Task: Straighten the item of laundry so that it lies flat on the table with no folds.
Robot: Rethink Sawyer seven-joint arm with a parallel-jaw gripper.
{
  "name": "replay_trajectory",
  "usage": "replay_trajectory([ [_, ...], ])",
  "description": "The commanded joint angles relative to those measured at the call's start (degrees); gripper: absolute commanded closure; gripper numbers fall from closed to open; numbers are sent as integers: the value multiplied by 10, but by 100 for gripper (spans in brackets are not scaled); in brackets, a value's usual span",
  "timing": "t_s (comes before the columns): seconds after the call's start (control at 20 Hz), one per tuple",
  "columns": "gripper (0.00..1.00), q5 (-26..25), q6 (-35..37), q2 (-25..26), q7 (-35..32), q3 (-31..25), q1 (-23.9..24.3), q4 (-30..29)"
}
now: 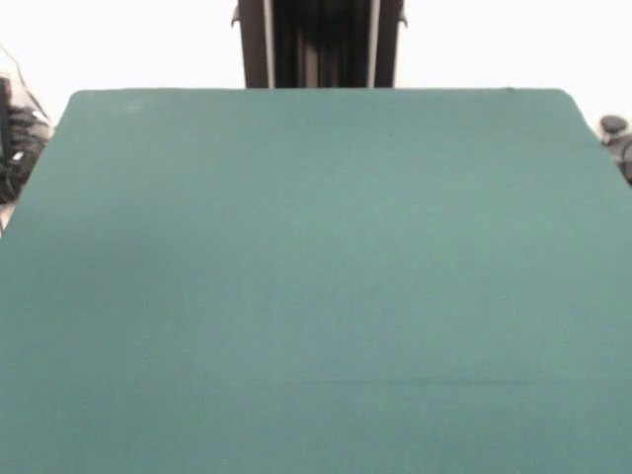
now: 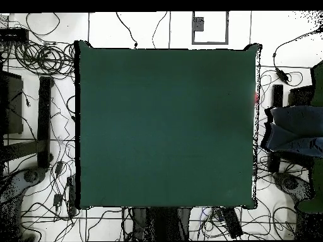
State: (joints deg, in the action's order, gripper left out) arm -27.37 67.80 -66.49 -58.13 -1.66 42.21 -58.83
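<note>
The table (image 1: pixel 316 276) is a wide surface of dark green cloth, and nothing lies on it in the front view. It is just as bare in the overhead view (image 2: pixel 164 120). No jeans lie on the table in either view. In the overhead view, blue denim cloth (image 2: pixel 293 129) shows beyond the table's right edge, off the table. I cannot tell whether it is the item of laundry or a person's clothing. The gripper and the arm show in neither view.
The robot's black pedestal (image 1: pixel 321 44) stands behind the table's far edge. Its base (image 2: pixel 164 224) shows at the bottom of the overhead view. Cables (image 2: pixel 38 60) and dark equipment lie on the white floor around the table. Green shapes (image 2: pixel 313 201) sit at the right edge.
</note>
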Motion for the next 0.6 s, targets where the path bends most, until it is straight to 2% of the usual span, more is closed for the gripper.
replay_trajectory([
  [0.05, 100, -3, 37, 2, 188, -58, -6, -9],
  [0.35, 100, 29, -89, -24, 110, -37, -8, -161],
  [0.6, 100, 47, -171, -29, 61, -35, -4, -247],
])
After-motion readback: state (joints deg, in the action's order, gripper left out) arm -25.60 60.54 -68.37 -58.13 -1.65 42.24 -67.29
